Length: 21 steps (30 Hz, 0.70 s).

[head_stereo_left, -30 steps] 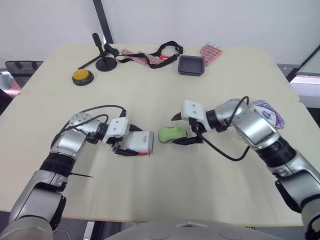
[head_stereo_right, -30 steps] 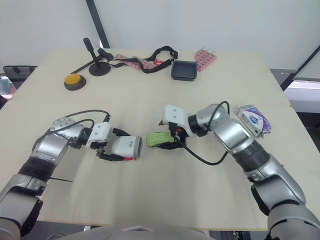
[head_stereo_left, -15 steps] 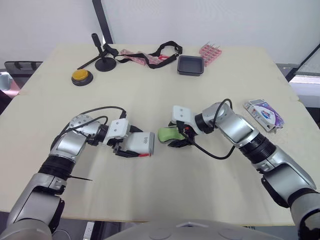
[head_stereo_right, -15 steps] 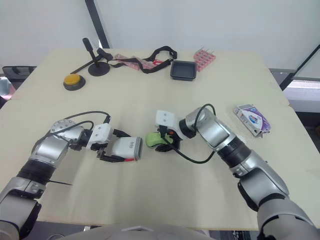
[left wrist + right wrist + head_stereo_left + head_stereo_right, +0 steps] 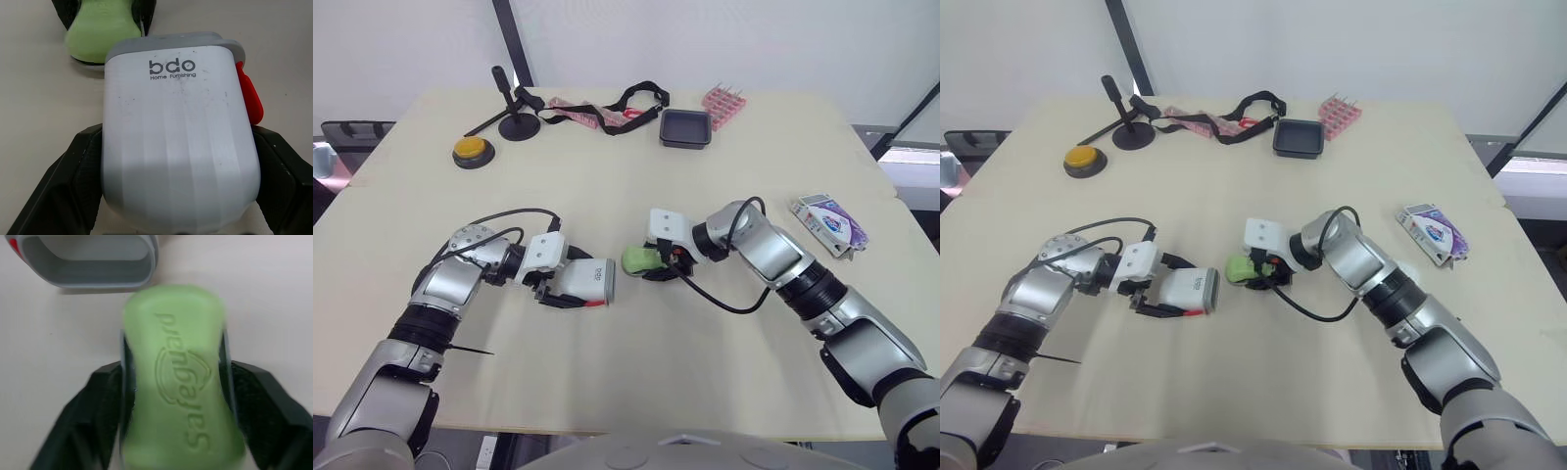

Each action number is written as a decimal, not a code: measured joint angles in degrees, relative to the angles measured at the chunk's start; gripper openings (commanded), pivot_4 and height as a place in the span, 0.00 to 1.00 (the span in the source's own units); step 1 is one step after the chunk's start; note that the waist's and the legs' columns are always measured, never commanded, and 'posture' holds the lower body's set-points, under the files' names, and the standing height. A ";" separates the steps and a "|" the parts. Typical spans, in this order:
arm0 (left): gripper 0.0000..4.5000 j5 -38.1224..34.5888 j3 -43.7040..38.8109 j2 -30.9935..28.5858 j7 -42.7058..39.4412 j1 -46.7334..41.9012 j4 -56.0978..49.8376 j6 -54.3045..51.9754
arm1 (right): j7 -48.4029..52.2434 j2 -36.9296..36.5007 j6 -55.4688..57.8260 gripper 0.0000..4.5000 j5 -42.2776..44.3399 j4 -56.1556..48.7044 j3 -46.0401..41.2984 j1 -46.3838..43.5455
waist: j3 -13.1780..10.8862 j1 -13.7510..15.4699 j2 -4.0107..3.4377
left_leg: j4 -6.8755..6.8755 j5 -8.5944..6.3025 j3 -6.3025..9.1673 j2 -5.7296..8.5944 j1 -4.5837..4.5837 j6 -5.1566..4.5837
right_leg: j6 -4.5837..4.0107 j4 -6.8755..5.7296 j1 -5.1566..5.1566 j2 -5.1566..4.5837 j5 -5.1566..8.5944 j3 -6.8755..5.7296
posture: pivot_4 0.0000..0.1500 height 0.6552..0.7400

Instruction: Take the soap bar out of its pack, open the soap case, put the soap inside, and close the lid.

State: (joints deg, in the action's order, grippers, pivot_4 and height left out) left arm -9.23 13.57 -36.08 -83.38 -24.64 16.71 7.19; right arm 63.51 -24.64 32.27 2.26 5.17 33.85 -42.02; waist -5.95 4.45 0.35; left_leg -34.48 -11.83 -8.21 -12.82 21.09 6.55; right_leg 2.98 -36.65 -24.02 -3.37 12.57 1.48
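My left gripper (image 5: 566, 286) is shut on the white and grey soap case (image 5: 583, 281), which lies on its side on the table (image 5: 626, 392) with a red latch (image 5: 249, 95) on one edge. The case's open grey mouth (image 5: 88, 264) faces the green soap bar (image 5: 639, 259). My right gripper (image 5: 656, 262) is shut on that soap bar (image 5: 178, 377), one black finger (image 5: 105, 404) on each long side. The soap sits just right of the case with a small gap between them. The purple and white soap pack (image 5: 829, 223) lies at the table's right side.
At the table's back stand a black tray (image 5: 687, 127), a pink rack (image 5: 725, 101), a black strap (image 5: 626, 103), a small black stand (image 5: 514, 116) and a yellow button (image 5: 472, 150). The table's front edge is close behind both arms.
My right gripper has come down and closed on the soap bar where it lay. The left gripper and the case have stayed put.
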 measured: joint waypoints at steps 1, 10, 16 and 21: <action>0.78 0.00 0.00 0.00 0.01 0.00 0.00 0.00 | 0.10 0.03 -0.23 0.57 -0.12 0.00 0.00 0.05 | 0.00 -0.04 0.00 | 0.00 0.00 0.00 0.00 -0.02 0.00 | 0.00 0.00 0.00 0.00 0.00 0.01 | 1.00 1.00; 0.78 0.06 0.00 0.36 0.68 -0.10 0.31 0.17 | 0.74 -0.99 -0.88 0.57 -1.01 -1.37 0.04 0.40 | 0.00 0.18 -0.01 | -0.01 0.01 0.00 0.00 -0.06 0.00 | 0.00 -0.01 -0.01 -0.01 0.00 -0.01 | 1.00 1.00; 0.78 0.20 0.00 1.99 2.79 -0.70 0.88 0.24 | 4.20 -7.49 1.09 0.57 -1.08 -6.89 -0.02 0.78 | -0.02 0.33 -0.02 | -0.01 0.00 0.02 0.01 0.10 -0.01 | 0.00 -0.02 -0.03 0.00 -0.01 -0.02 | 1.00 1.00; 0.78 0.32 0.08 4.45 4.64 -2.12 1.93 -0.10 | 6.26 -10.10 5.61 0.57 -0.58 -15.10 -0.11 0.80 | -0.03 -0.06 -0.04 | 0.01 0.00 0.02 -0.07 0.20 0.00 | 0.00 0.01 -0.03 0.07 -0.01 0.01 | 1.00 1.00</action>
State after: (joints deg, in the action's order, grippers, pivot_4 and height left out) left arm -8.91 13.65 -31.63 -78.74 -26.76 18.63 7.09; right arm 69.78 -34.74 37.88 1.69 -9.93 33.74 -41.21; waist -5.98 4.39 0.31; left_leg -34.47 -11.83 -8.20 -12.89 21.30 6.56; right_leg 2.99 -36.64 -24.05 -3.30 12.56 1.49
